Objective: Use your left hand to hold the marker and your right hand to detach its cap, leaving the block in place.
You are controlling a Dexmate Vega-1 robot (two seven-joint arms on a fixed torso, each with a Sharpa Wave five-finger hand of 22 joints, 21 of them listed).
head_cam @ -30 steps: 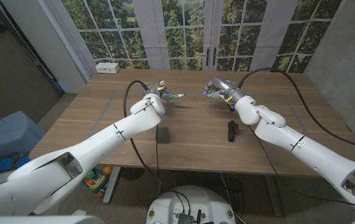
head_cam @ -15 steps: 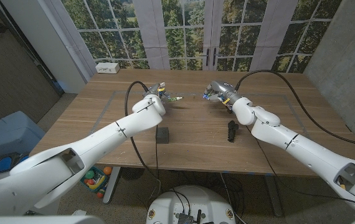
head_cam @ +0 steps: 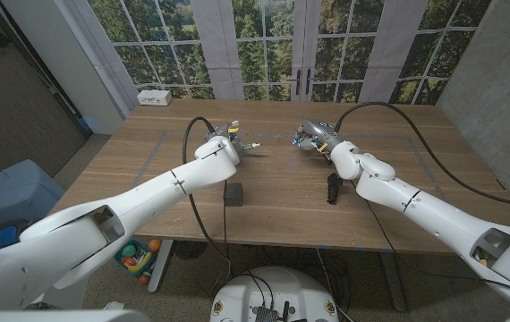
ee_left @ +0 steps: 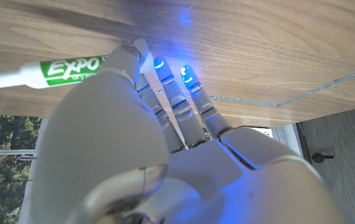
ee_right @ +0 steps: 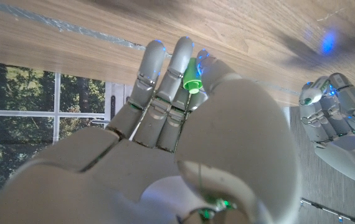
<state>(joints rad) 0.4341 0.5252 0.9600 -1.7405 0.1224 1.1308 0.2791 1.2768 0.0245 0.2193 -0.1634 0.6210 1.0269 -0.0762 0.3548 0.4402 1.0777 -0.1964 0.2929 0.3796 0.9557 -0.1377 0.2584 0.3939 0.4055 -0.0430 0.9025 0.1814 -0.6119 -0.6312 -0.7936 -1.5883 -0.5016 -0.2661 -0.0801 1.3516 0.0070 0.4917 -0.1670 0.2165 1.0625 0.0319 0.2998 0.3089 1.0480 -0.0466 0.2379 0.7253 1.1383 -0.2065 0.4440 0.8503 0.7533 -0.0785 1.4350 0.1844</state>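
Observation:
The white marker (ee_left: 53, 71) with a green label sticks out sideways from my left hand (ee_left: 165, 130), whose thumb presses it against the fingers. In the head view the left hand (head_cam: 225, 136) hovers over the far middle of the table, and the marker (head_cam: 249, 144) points toward my right hand (head_cam: 316, 138). A clear gap separates the two hands. The right hand (ee_right: 184, 124) pinches the small green cap (ee_right: 192, 78) between thumb and fingers, off the marker. The black block (head_cam: 233, 192) stands on the table, nearer than the left hand and untouched.
A dark, knobbly object (head_cam: 333, 189) lies on the wooden table (head_cam: 282, 210) under my right forearm. A white box (head_cam: 155, 97) sits at the far left corner. A blue bin (head_cam: 9, 192) stands on the floor to the left.
My right hand has drawn a little nearer with the cap. The left hand has lowered the marker a little, and the block has not moved.

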